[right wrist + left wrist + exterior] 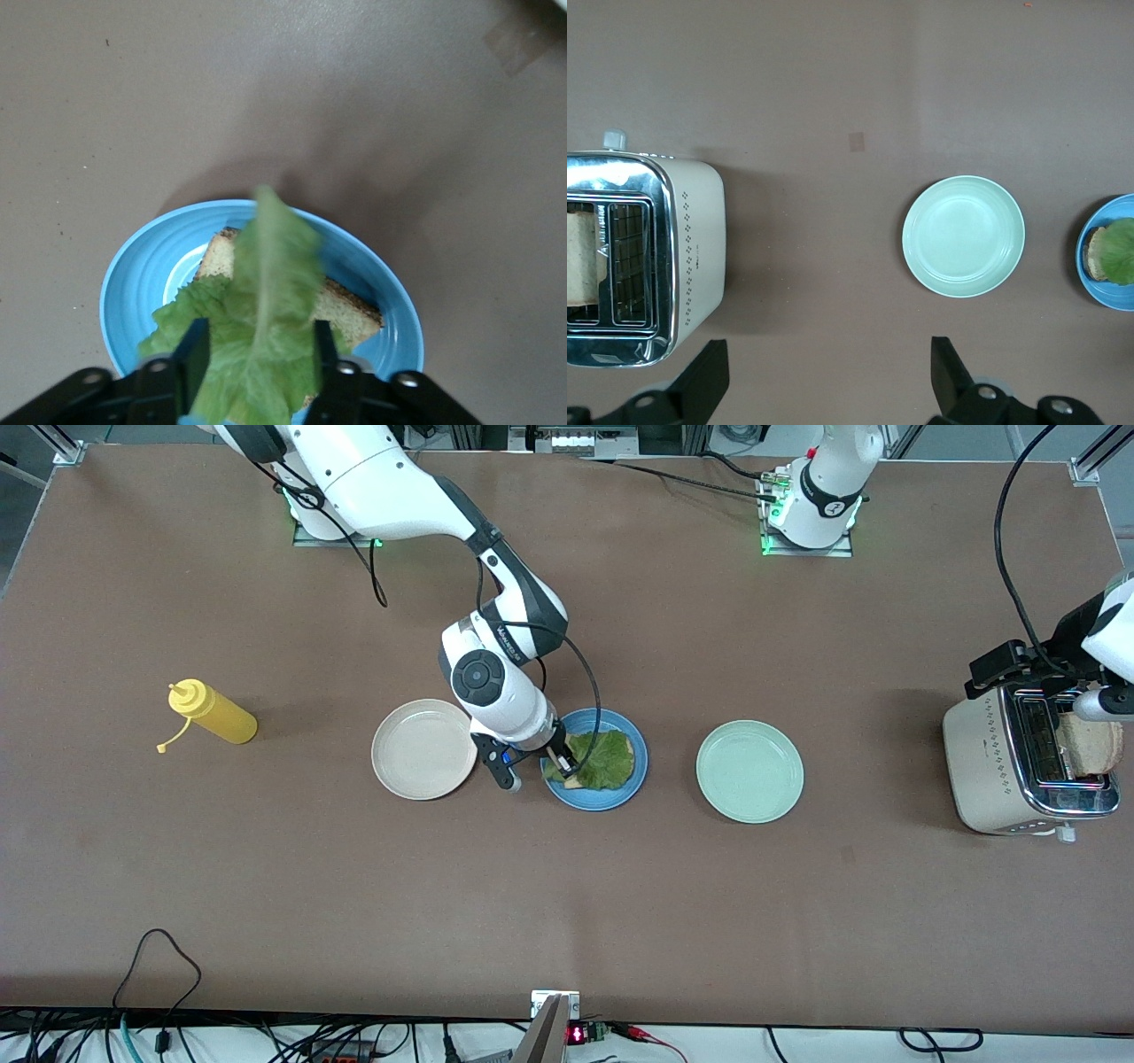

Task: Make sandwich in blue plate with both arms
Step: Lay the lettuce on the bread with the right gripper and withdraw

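The blue plate [613, 800] [133, 292] sits mid-table and holds one bread slice [350, 310] with a green lettuce leaf [607, 757] [266, 301] on it. My right gripper [563, 762] [259, 363] hangs low over the plate's edge, open. The leaf runs up between its spread fingers. A second bread slice [1094, 746] [580, 257] stands in the toaster [992, 762] [673, 248] at the left arm's end of the table. My left gripper [1010, 669] [828, 381] is up in the air by the toaster, open and holding nothing.
A cream plate [423, 748] lies beside the blue plate toward the right arm's end. A pale green plate [749, 771] [963, 235] lies between the blue plate and the toaster. A yellow squeeze bottle [213, 713] lies on its side near the right arm's end.
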